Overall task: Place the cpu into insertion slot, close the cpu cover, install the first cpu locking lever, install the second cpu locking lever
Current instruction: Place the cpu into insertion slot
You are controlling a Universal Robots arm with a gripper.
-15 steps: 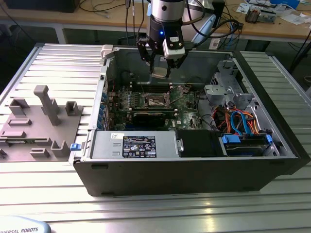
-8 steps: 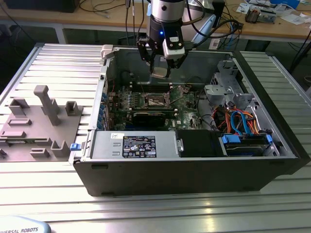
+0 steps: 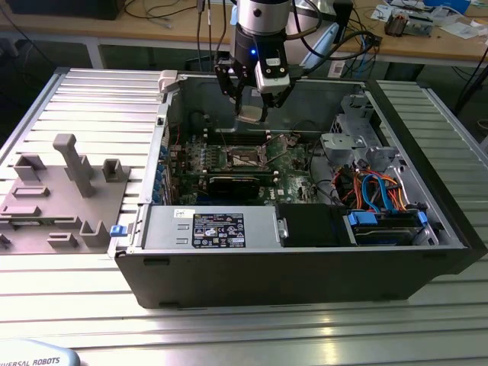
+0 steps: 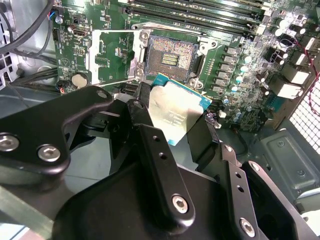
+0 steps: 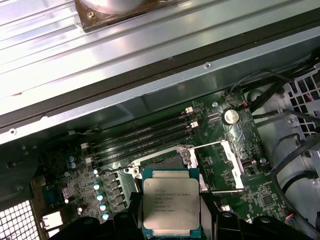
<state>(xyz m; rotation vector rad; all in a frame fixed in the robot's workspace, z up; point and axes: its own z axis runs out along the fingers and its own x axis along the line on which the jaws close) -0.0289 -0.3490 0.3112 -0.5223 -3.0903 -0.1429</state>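
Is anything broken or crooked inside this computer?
Nothing looks broken or crooked. The gripper holds the cpu above the open insertion slot, and the cpu cover is swung open beside it.

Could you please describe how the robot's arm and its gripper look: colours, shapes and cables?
The arm ends in a round silver-grey wrist over a black section with a small blue light. A pale box sits beside it and black cables loop away. The gripper is black: its jaws are flat linkage bars joined by silver screws.
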